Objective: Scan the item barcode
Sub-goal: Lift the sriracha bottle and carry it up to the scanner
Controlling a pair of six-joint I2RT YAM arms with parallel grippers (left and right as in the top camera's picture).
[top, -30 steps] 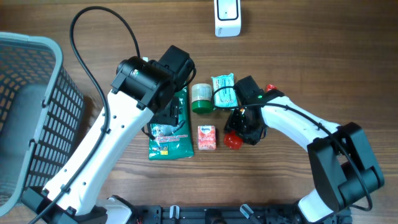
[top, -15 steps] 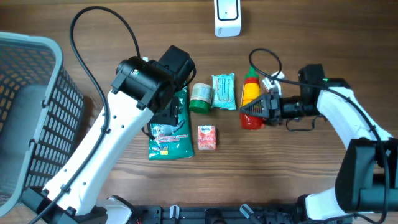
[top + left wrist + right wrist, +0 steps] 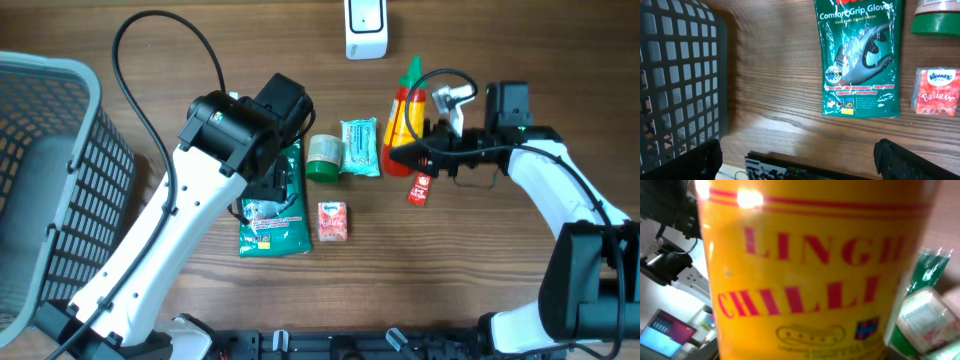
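The right claw [image 3: 408,153] is clenched on the yellow plastic chilli sauce bottle with a green cap [image 3: 401,122], near the white boxy scanner [image 3: 366,28], so pickup looks done, and showing that scanner the barcode remains.

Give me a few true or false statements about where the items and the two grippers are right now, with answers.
1. The right gripper grips the chilli sauce bottle. True.
2. The left gripper is shut on the gloves packet. False: it is open above the packet and holds nothing.
3. The Kleenex pack lies inside the basket. False: it lies on the table, right beside the gloves packet.
4. The white scanner sits at the top edge of the overhead view, apart from the row of items. True.
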